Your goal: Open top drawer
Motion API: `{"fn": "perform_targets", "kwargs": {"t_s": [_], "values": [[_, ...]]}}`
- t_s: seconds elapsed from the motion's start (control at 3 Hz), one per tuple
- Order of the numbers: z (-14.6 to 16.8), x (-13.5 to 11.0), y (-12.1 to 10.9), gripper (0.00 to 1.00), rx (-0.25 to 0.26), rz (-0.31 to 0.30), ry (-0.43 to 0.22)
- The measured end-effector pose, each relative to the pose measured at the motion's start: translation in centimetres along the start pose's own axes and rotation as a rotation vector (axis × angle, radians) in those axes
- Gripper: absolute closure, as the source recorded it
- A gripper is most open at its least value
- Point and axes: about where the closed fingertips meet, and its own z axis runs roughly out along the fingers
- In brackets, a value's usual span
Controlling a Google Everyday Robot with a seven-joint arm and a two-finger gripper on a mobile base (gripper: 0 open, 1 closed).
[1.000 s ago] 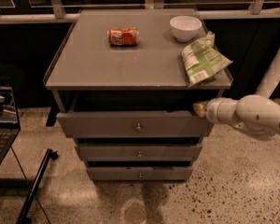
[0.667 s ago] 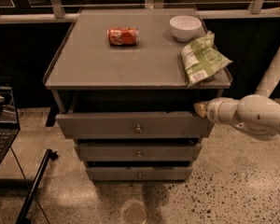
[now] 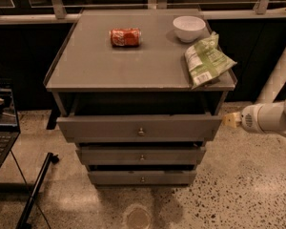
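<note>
Gripper (image 3: pixel 230 120), a pale yellowish tip on a white rounded arm (image 3: pixel 269 119), enters from the right edge of the camera view and sits at the height of the top drawer (image 3: pixel 181 128), just off that drawer's right end; whether it is spread or pressed together cannot be told, nor whether it touches the drawer front. Top drawer: a wide grey flat front with one small round metal knob (image 3: pixel 141 131) at centre, standing forward of the cabinet frame and so partly open, directly to the left of the gripper. Its box lies in deep shadow under the cabinet top (image 3: pixel 109 66), and any contents cannot be made out. Below it, two narrower grey fronts, the middle drawer (image 3: pixel 141 155) and the bottom drawer (image 3: pixel 142 177), each stand slightly forward. On the cabinet top, a white bowl (image 3: pixel 189 28) stands upright at the back right, its inside showing only plain white; a green bag (image 3: pixel 206 61) lies near it, overhanging the front right edge above the gripper; a red can (image 3: pixel 125 36) lies on its side at the back centre. Far left: an open laptop (image 3: pixel 1 123) and a black pole (image 3: pixel 35 191) on the speckled floor (image 3: pixel 238 194).
</note>
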Motion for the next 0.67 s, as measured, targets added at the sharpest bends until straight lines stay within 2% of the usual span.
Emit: {"fn": "perform_targets", "kwargs": {"t_s": [0.33,0.67], "values": [[0.2,0.0,0.3,1.0,-0.007,-0.005,0.001],[1.9,-2.1,1.5,1.0,-0.043,-0.033,-0.034]]}}
